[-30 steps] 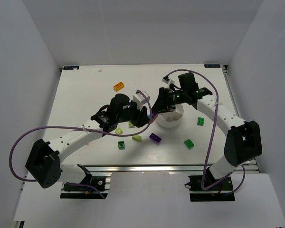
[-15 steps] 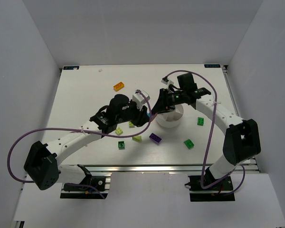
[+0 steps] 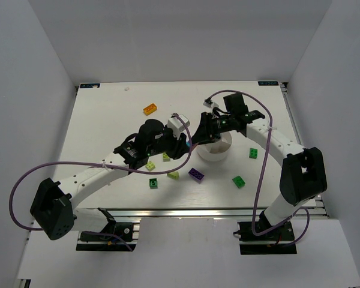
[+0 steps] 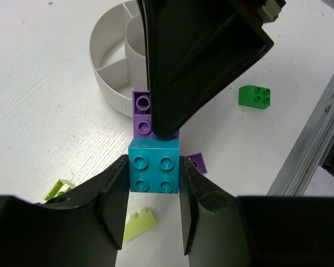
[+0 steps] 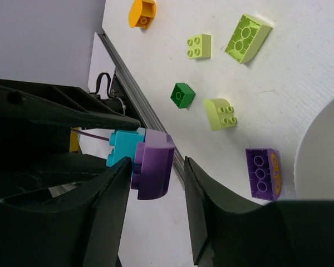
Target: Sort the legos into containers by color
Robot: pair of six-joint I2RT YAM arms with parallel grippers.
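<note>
The left gripper (image 4: 153,177) is clenched on a cyan brick (image 4: 153,173), a square piece with four studs, one finger against each side. A purple brick (image 4: 142,114) with a rounded top is stuck to the cyan brick's far edge. The joined pair hangs above the bench (image 4: 44,128), just beside the white dish (image 4: 108,83). The right gripper (image 5: 156,167) brackets the purple brick, with a sliver of gap at one finger; I cannot tell whether it grips. A second purple brick (image 5: 263,173) on the bench carries orange print, too small to read. So are the blue labels (image 3: 89,85) at the bench's far corners.
</note>
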